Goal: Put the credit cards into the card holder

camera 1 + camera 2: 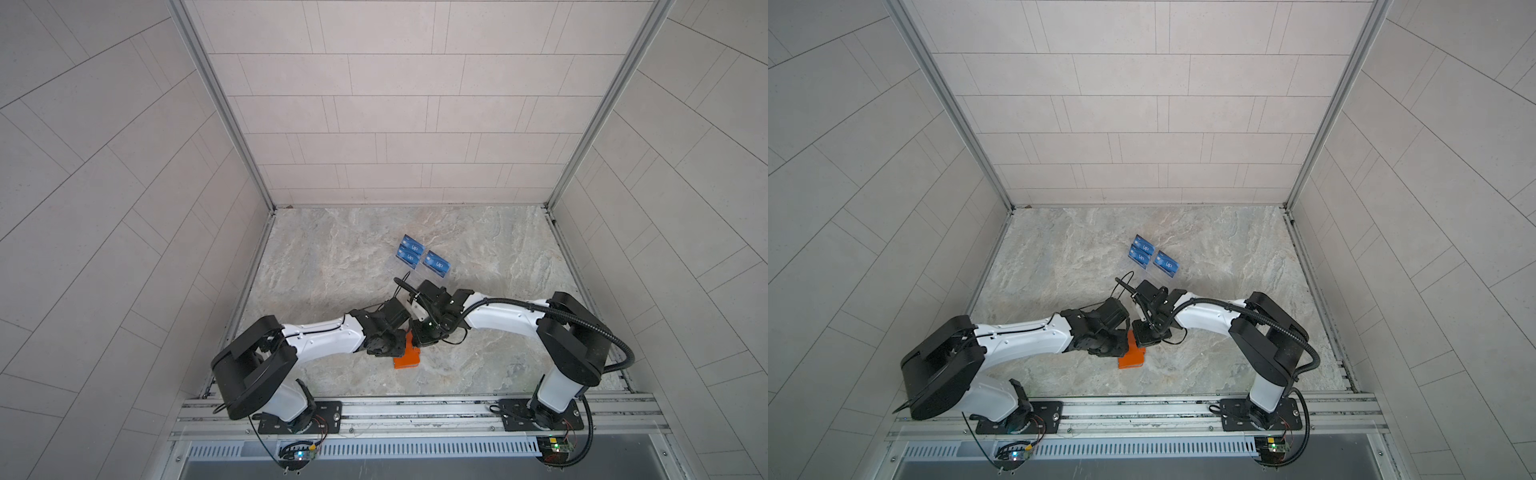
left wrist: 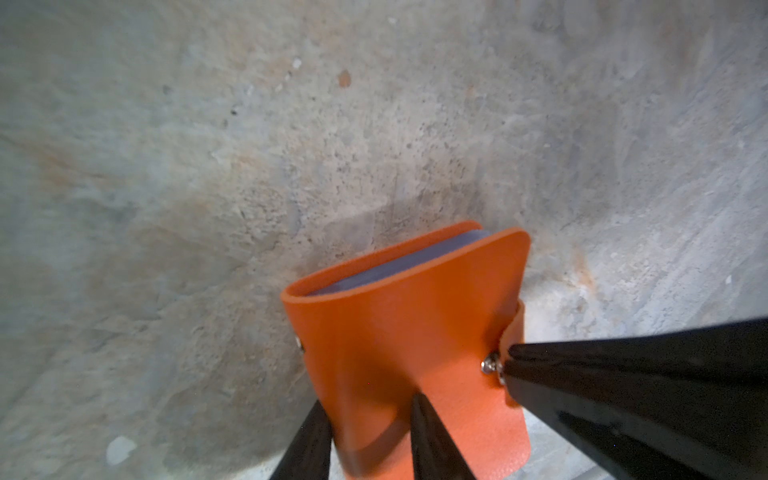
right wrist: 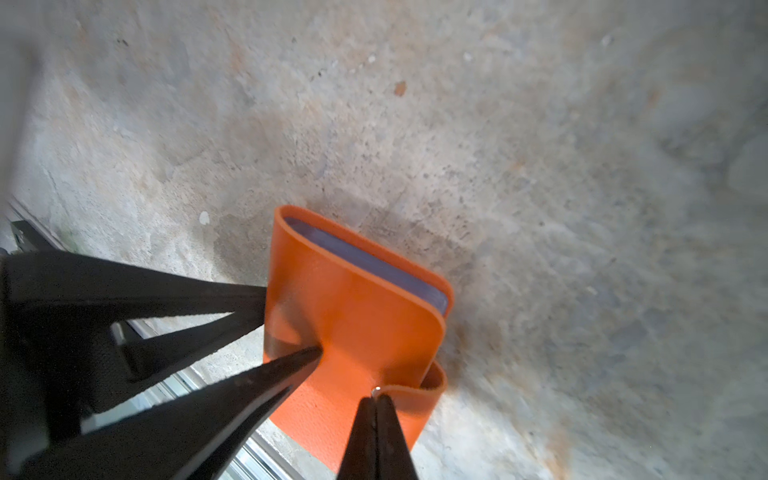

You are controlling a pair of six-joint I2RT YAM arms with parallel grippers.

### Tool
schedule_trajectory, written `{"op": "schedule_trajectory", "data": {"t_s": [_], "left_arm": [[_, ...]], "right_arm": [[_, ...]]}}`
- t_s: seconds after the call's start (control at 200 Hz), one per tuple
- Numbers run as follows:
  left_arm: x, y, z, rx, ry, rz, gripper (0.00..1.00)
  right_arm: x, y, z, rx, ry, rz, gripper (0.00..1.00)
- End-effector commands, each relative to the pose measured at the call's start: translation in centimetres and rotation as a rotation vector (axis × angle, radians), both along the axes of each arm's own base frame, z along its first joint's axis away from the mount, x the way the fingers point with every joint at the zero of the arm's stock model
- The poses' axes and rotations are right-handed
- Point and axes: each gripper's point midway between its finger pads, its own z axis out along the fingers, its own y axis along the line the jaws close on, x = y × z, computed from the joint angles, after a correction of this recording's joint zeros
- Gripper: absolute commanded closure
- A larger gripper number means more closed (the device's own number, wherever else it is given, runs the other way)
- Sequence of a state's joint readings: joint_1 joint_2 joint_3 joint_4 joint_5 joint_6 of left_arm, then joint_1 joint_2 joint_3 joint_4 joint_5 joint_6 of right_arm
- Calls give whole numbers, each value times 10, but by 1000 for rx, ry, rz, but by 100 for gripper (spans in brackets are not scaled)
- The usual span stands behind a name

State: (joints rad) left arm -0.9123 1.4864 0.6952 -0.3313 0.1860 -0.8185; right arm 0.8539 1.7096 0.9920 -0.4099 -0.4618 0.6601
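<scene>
We see a bright orange card holder [image 2: 407,324] resting on the mottled, stone-look table [image 1: 332,270] near its front edge, between both arms. Its pebbled, leather-like cover has rounded corners and folds over greyish clear sleeves. The left gripper [image 2: 369,401], narrowly parted, pinches the cover near the spine. The right gripper [image 3: 376,401], fully closed, nips the snap tab [image 3: 415,392] beside its silver stud. Farther back sit three glossy blue credit cards [image 1: 410,253] lettered "VIP".
</scene>
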Motion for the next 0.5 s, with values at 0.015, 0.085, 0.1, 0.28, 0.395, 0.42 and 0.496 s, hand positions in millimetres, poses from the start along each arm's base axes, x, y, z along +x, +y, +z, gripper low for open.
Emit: {"op": "schedule_trajectory", "data": {"t_s": [0.015,0.085,0.1,0.28,0.395,0.42,0.496], "left_arm": [[-27,29,-35,133,90,-23,65],[-27,29,-35,133,89,-23,65],[-27,29,-35,135,89,-24,65],[-27,29,-35,135,90,-26,65],[-26,28,-35,135,88,-24,65],[-26,28,-35,134,88,-24,65],[-26,29,-35,134,88,-23,65]], "right_arm": [[-17,-7,-24,-97,25,61,100],[-21,-9,-27,-118,28,74,100],[-22,-9,-28,-122,29,76,100],[-26,-17,-36,-178,47,88,100],[-26,-21,-39,-201,48,88,100],[-26,-21,-40,-206,45,90,100],[-27,-22,-43,-221,50,93,100]]}}
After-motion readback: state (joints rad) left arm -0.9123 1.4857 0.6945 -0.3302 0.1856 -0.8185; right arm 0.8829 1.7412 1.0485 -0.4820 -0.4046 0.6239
